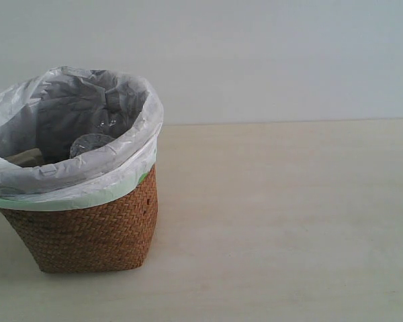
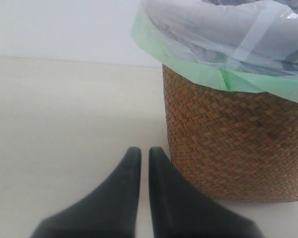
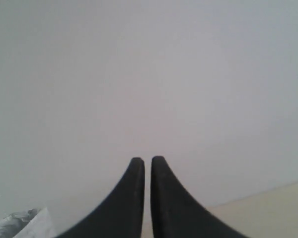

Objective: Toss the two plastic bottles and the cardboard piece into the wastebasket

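Note:
The brown wicker wastebasket (image 1: pixel 87 231) stands at the left of the table, lined with a translucent white bag over a pale green rim. Inside it the clear base of a plastic bottle (image 1: pixel 91 143) shows, and a beige edge of the cardboard piece (image 1: pixel 25 159) peeks beside it. No caps or labels are visible. In the left wrist view my left gripper (image 2: pixel 140 151) is shut and empty, well above the table beside the wastebasket (image 2: pixel 228 144). My right gripper (image 3: pixel 147 161) is shut and empty, facing the pale wall. Neither gripper shows in the exterior view.
The pale wooden table (image 1: pixel 289 221) stretches to the right of the basket, with a plain grey-white wall (image 1: pixel 269 60) behind. A corner of the white bag (image 3: pixel 25 225) shows at the edge of the right wrist view.

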Robot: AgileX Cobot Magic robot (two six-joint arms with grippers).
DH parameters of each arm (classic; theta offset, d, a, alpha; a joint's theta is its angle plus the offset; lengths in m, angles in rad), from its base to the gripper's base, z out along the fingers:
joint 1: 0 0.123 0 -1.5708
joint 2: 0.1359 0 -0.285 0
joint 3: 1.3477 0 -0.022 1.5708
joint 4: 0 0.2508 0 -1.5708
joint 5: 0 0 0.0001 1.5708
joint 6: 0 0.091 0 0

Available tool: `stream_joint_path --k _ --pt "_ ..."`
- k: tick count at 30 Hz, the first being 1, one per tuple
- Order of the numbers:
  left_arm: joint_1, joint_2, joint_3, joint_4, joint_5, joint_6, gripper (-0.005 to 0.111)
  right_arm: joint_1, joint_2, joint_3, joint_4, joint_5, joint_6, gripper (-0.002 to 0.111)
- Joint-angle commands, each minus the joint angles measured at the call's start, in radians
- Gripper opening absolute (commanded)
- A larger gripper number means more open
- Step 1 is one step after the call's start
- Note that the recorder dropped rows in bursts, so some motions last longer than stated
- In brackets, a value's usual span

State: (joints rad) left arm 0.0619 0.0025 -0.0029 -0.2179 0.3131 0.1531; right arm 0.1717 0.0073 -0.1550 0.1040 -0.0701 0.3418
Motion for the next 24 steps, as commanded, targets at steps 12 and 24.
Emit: stream_joint_path --k 12,24 --pt "0.003 -0.002 0.003 0.002 -0.003 -0.009 0.006 -0.001 -0.007 0.155 0.014 0.05 -0.004 0.001" --pt "0.003 -0.002 0.003 0.002 -0.003 -0.009 0.006 -0.001 -0.007 0.155 -0.145 0.23 -0.004 0.001"
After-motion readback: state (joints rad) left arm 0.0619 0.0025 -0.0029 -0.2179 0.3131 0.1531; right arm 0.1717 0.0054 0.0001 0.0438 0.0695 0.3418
